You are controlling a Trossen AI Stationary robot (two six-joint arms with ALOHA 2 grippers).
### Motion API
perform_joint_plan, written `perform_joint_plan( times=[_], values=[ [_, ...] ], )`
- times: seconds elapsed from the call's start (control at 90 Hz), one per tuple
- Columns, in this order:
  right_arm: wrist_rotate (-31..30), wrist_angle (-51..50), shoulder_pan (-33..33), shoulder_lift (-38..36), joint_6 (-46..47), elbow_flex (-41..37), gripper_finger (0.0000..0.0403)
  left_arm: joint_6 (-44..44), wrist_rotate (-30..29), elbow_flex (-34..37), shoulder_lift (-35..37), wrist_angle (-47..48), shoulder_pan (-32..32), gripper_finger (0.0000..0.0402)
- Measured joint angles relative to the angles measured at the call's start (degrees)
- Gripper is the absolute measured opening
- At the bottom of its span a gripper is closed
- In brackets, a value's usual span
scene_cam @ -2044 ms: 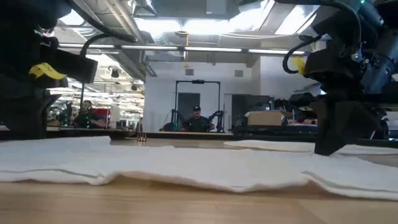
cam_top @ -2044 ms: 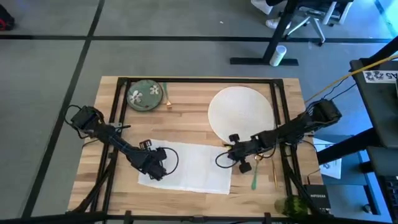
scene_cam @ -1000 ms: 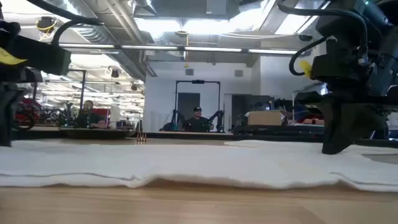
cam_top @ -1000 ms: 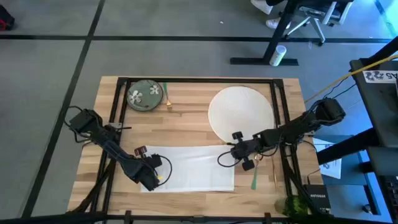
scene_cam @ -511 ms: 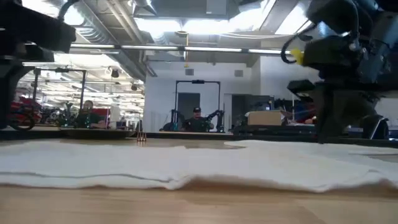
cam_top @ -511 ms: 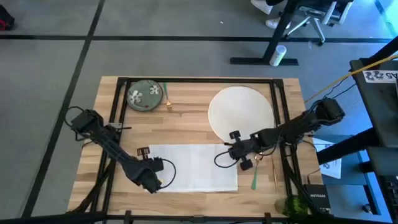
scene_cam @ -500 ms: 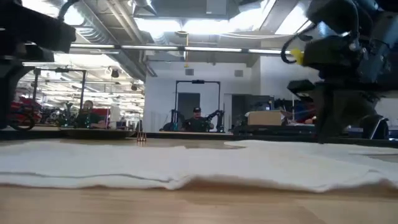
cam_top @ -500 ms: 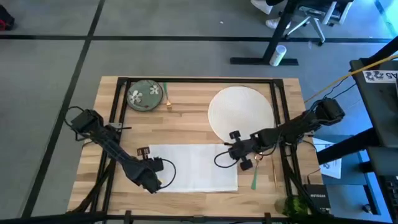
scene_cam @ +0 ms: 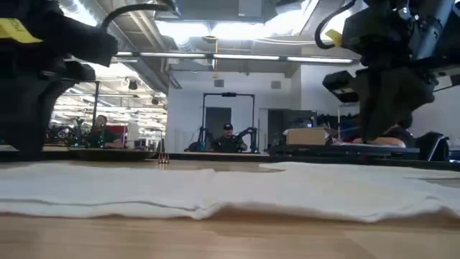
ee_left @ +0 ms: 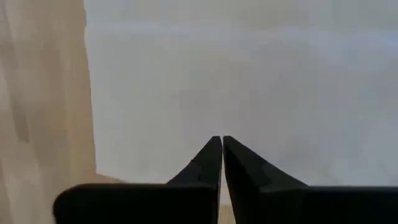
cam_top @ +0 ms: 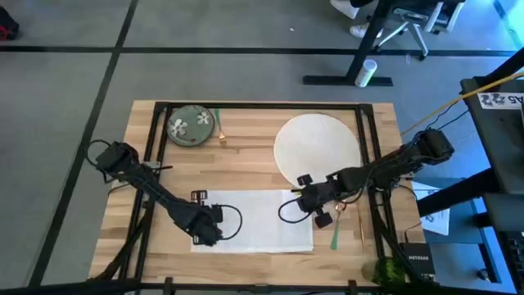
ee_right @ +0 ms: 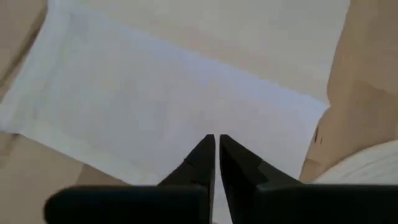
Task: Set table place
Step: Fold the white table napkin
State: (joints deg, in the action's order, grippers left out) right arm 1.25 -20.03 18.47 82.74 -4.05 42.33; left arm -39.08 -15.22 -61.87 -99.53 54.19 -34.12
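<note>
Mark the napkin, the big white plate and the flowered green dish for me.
napkin [cam_top: 262, 220]: high view, bare middle of the cloth.
white plate [cam_top: 318, 143]: high view, centre of its face.
green dish [cam_top: 190, 125]: high view, on its flowered centre.

Two dark jointed arms with looping black cables, yellow tags

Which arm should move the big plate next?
Right. The right gripper hovers at the napkin's end just below the white plate; the left gripper is over the napkin's far end.
</note>
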Motion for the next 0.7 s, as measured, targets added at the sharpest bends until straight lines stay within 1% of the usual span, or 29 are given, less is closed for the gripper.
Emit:
perform_joint_plan(
  times=[0.178,0.267,0.356,0.478,0.589,0.7],
  values=[
    [0.6,1.2,2.8,0.7,3.3,0.0,0.0052,0.6,0.0,0.0,0.0,0.1,1.0,0.0000],
    [0.9,2.2,4.5,1.9,5.4,0.0,0.0062,2.6,0.0,0.0,0.0,-0.6,0.9,0.0000],
    [1.0,3.4,5.7,3.5,7.6,0.0,0.0065,5.3,1.3,0.0,0.0,-3.1,0.9,0.0000],
    [1.5,3.5,5.6,5.6,10.4,0.0,0.0065,8.3,2.5,0.0,0.1,-5.1,0.9,0.0000],
    [1.5,3.2,5.6,6.6,10.6,0.3,0.0065,10.3,2.6,0.0,0.1,-5.8,1.0,0.0004],
    [1.5,2.0,5.6,7.4,9.4,2.4,0.0065,12.2,2.8,0.0,0.1,-5.9,1.3,0.0017]
  ],
)
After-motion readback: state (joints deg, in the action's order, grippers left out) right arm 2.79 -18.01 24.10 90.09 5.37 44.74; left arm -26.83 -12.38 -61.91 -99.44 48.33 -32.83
